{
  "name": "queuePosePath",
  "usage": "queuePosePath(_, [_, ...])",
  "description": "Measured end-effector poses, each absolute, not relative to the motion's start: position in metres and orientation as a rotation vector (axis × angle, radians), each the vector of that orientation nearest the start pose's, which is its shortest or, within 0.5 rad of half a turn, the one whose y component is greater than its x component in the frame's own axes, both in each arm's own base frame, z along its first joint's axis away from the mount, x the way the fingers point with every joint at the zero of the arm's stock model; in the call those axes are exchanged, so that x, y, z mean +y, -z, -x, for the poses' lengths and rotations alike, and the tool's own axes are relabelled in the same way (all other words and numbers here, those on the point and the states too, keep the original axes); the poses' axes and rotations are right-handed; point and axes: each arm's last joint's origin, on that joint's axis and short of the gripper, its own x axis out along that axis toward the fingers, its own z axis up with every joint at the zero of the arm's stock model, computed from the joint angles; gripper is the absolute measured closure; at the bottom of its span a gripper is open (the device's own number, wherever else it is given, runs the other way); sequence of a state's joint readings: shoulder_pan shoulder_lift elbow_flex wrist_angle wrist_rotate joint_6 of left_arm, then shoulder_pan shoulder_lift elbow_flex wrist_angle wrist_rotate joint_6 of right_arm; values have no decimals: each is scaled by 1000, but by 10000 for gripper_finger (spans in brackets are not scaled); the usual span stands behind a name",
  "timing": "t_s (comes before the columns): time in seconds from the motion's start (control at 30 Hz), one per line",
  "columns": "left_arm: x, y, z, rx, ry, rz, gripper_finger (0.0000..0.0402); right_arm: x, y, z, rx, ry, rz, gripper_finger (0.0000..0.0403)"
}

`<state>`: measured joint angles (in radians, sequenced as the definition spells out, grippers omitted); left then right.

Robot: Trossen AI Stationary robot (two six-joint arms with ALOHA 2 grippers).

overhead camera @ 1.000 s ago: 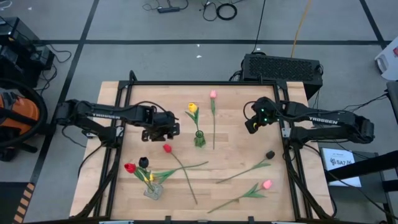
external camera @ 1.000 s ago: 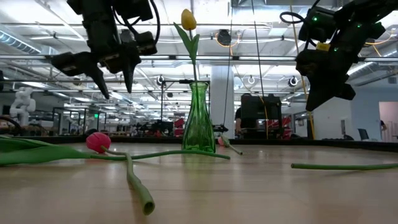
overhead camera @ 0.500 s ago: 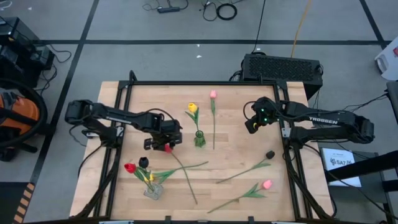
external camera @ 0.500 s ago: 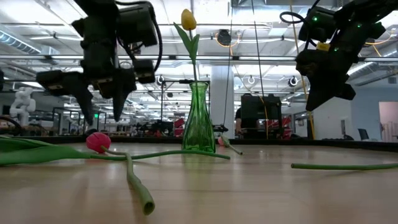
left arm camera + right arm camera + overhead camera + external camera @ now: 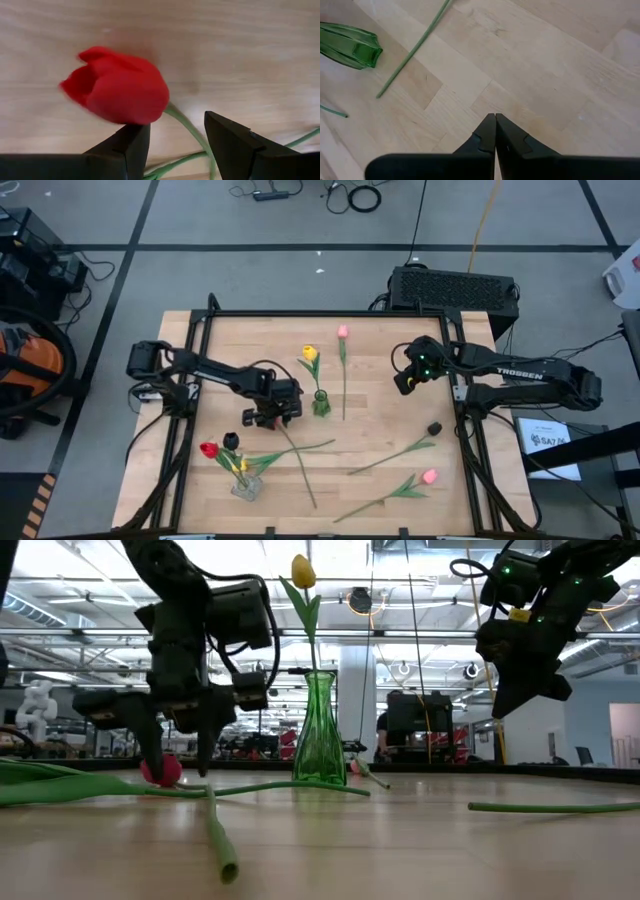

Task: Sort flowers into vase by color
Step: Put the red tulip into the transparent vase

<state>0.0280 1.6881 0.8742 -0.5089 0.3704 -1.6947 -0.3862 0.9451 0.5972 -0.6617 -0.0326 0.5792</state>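
A red tulip lies on the table, its head just beyond my left gripper and its stem running toward the near edge. The left gripper is open and low over the table, one finger on each side of the stem right below the head. A green vase stands upright beside it with a yellow tulip in it. My right gripper is shut and hovers above the table's right side. My left gripper comes from above, pointing down, with its fingers across the red tulip's stem just below the head. The head shows against one fingertip, but I cannot tell whether the finger touches it. The tulip lies flat on the table.
A clear vase near the left near corner holds red, black and yellow heads. Loose on the table lie a pink tulip at the far side, a black one and a pink one at the right.
My left gripper has moved toward the table's near edge and a little to the right, and has come down from well above the table until its open fingers stand around the red tulip's head end. The right arm has kept still.
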Motion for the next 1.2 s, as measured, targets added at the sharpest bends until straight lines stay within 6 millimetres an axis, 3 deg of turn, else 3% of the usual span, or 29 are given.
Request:
queuePosePath(0.27, [0, -130, -284, 1275, -982, 1627, 206, -62, -209, -156, 879, 608, -738, 403])
queuePosePath(0.57, [20, -129, -278, 1259, -1028, 1589, 206, -62, -209, -156, 883, 588, -750, 403])
queuePosePath(0.87, [38, -136, -267, 1237, -1128, 1490, 206, -58, -208, -157, 891, 566, -742, 403])
queuePosePath(1.03, [54, -144, -257, 1111, -1270, 1419, 206, -55, -208, -157, 906, 555, -736, 403])
queuePosePath(1.2, [60, -156, -254, 1055, -1255, 1483, 206, -53, -207, -157, 927, 548, -733, 403])
